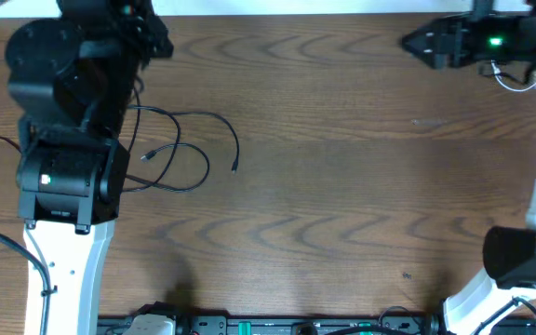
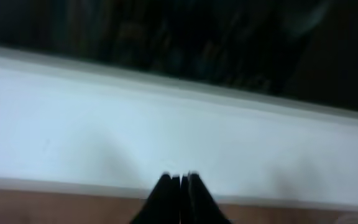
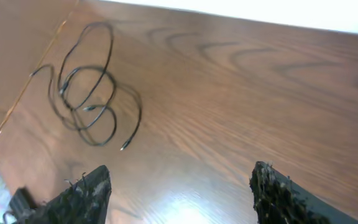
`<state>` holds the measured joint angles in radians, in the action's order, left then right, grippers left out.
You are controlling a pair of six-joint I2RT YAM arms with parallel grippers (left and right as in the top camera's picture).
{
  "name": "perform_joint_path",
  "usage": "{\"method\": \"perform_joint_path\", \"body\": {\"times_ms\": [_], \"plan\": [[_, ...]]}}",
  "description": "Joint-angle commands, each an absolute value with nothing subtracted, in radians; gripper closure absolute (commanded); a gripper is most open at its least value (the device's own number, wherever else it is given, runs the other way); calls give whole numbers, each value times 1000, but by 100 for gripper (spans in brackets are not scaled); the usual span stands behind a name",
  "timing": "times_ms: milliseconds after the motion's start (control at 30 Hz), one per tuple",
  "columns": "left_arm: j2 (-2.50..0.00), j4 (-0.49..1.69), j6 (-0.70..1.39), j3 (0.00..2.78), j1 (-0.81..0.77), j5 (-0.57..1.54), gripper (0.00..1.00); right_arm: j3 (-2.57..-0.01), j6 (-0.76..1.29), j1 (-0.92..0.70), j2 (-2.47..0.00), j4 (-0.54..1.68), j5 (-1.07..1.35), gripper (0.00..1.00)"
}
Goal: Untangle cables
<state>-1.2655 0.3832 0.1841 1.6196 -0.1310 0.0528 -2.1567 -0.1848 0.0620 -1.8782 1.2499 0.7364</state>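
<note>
Thin black cables (image 1: 180, 149) lie in loose overlapping loops on the wooden table, just right of the left arm, with small plug ends at the right and in the middle. The right wrist view shows the same black cables (image 3: 89, 93) far off at the upper left. A thin white cable (image 1: 512, 82) loops beside the right arm at the back right. My right gripper (image 1: 412, 41) hovers at the back right, far from the black loops; in its wrist view the right gripper (image 3: 179, 174) is open and empty. My left gripper (image 2: 180, 178) is shut, empty, and faces a white wall.
The left arm's bulky black body (image 1: 68, 121) covers the table's left side and part of the black loops. A thicker black wire (image 1: 3, 237) runs along the left edge. The table's far edge (image 1: 296, 13) meets a white surface. Black equipment (image 1: 277, 326) lines the front edge.
</note>
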Motion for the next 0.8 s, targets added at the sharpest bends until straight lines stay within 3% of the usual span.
{"method": "perform_joint_path", "body": {"times_ms": [0, 67, 200, 767], "plan": [[-1312, 535, 200, 1623, -128, -70, 88, -2156, -143, 47, -1928, 1240, 696, 32], [-1353, 636, 201, 1623, -128, -106, 73, -2156, -142, 48, -1942, 1242, 686, 31], [-1518, 770, 204, 1622, -127, -151, 59, -2156, -135, 49, -1966, 1245, 640, 31], [-2020, 773, 196, 1622, -18, -86, 61, -2156, -136, 49, -1969, 1280, 522, 27]]}}
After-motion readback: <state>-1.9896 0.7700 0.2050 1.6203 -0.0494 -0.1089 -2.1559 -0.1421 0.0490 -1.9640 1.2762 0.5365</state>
